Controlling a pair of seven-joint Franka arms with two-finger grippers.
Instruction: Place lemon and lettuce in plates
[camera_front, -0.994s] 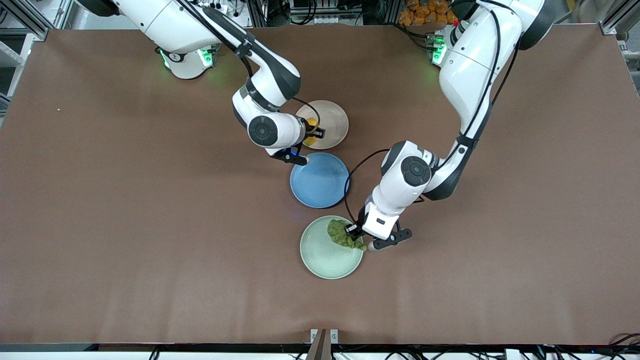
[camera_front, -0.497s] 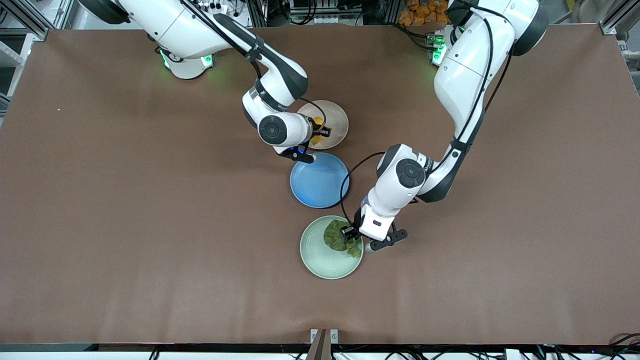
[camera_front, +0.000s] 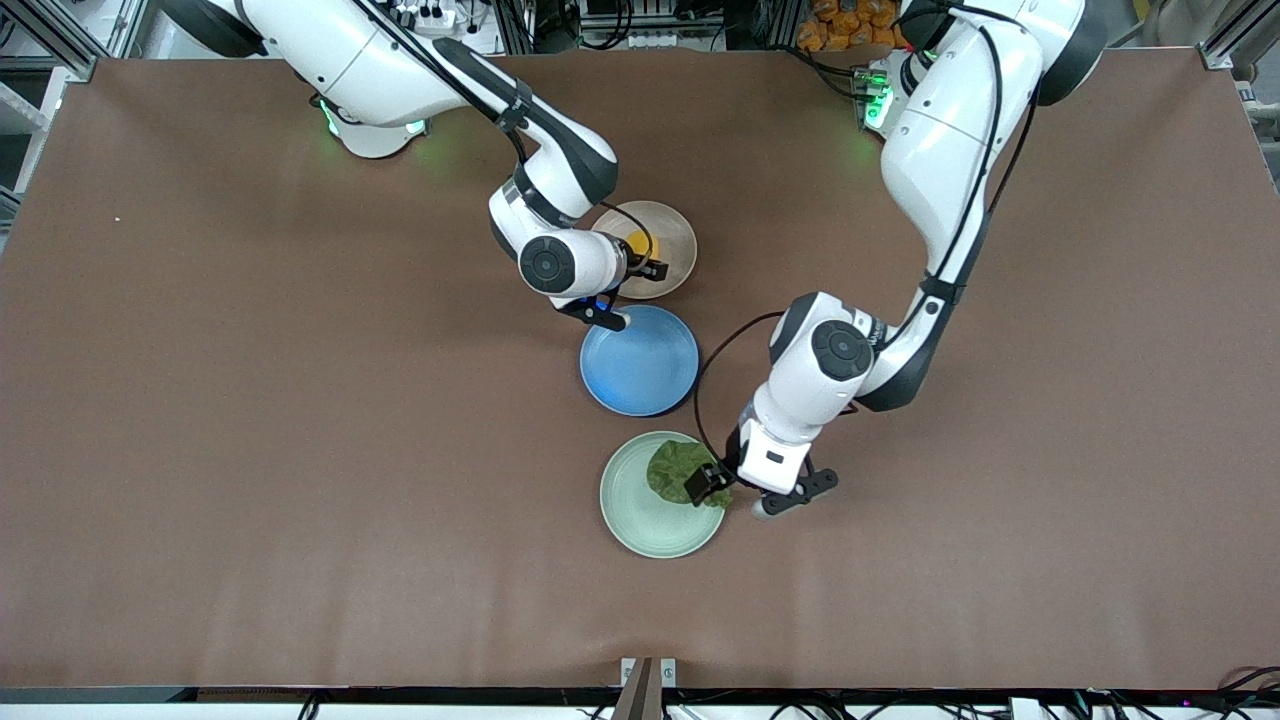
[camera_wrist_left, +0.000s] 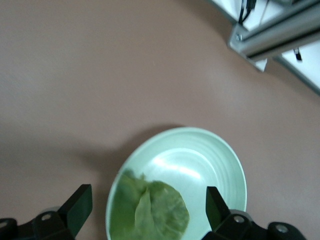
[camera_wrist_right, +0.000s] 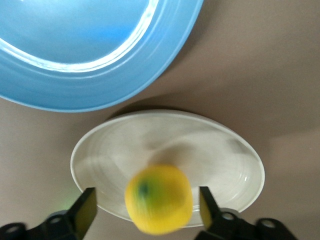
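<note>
I count three round shallow plates in a row down the middle of the brown table (camera_front: 250, 400): a beige-pink plate (camera_front: 672, 240) farthest from the front camera, a glossy blue plate (camera_front: 640, 362) next, and a pale mint green plate (camera_front: 640, 515) nearest it. There is one lemon and one lettuce leaf, and two arms are at work.

The small yellow oval lemon (camera_front: 636, 243) is at the beige-pink plate. In the right wrist view the lemon (camera_wrist_right: 159, 199) shows a dark greenish spot at one end and looks blurred, so I cannot tell whether it already rests on the plate (camera_wrist_right: 220, 150) or is just above it. The right gripper (camera_front: 638, 268) hangs over the rim of that plate, and its black fingers (camera_wrist_right: 85, 210) stand apart on either side of the fruit without touching it. The blue plate (camera_wrist_right: 95, 50) lies just beside.

The dark green wrinkly lettuce leaf (camera_front: 675, 472) lies in the mint plate, toward the edge at the left arm's end of the table. From the left wrist view the leaf (camera_wrist_left: 150, 212) shows a paler midrib and crinkled surface, lying against the plate's rim (camera_wrist_left: 235, 165). The left gripper (camera_front: 712, 484) is over that edge of the plate, its fingers (camera_wrist_left: 77, 205) spread wide with the leaf lying free between them.
</note>
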